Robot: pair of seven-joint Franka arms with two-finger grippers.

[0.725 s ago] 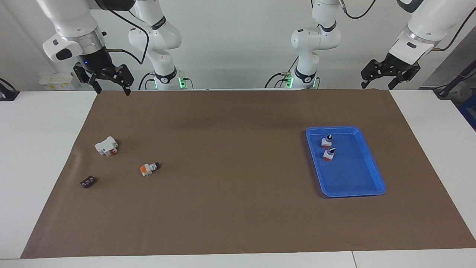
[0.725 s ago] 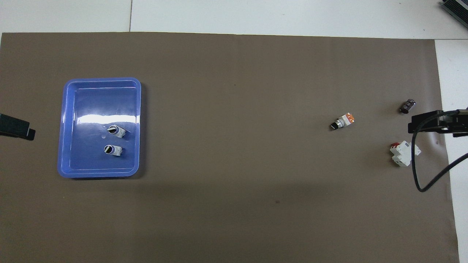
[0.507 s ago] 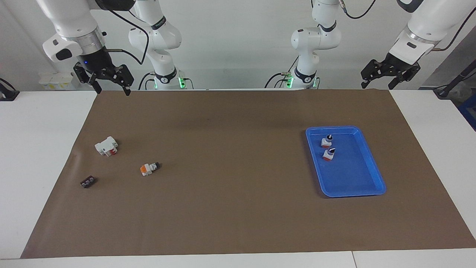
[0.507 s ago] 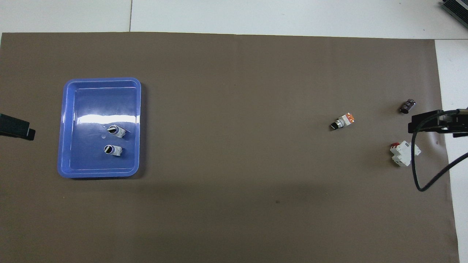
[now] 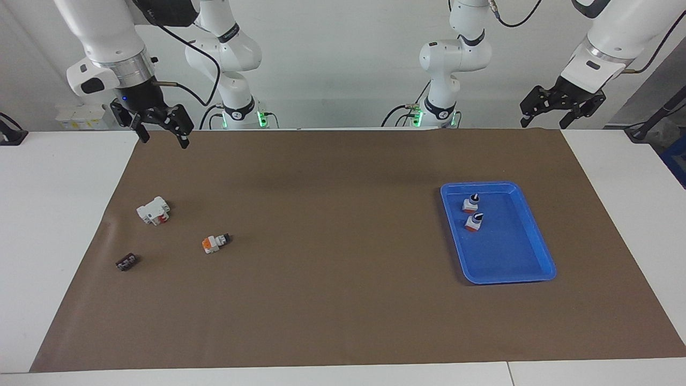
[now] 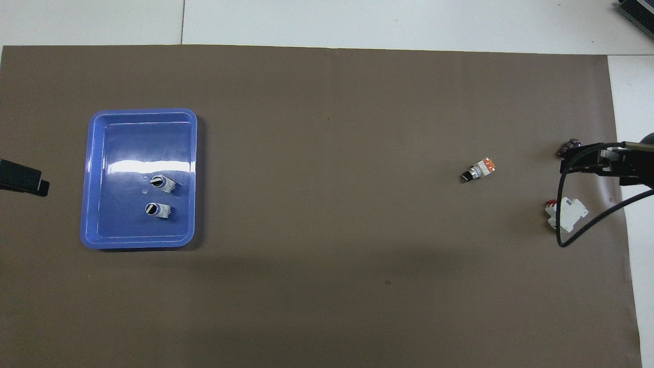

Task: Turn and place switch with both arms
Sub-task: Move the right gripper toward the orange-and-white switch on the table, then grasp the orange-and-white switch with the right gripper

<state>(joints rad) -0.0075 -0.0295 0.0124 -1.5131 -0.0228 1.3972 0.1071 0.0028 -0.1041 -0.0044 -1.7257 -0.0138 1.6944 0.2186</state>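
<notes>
Both grippers hang with jaws spread and empty: the right gripper over the brown mat's end away from the tray, the left gripper waiting at the other end. Farther out, the switch lies on its side on the mat, white-bodied, orange-red end, black knob, well apart from the blue tray.

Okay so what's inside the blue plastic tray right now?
Inside the blue plastic tray stand two small rotary switches with white bodies and dark knobs, one nearer the robots than the other. The rest of the tray floor is bare, and nothing covers it.
</notes>
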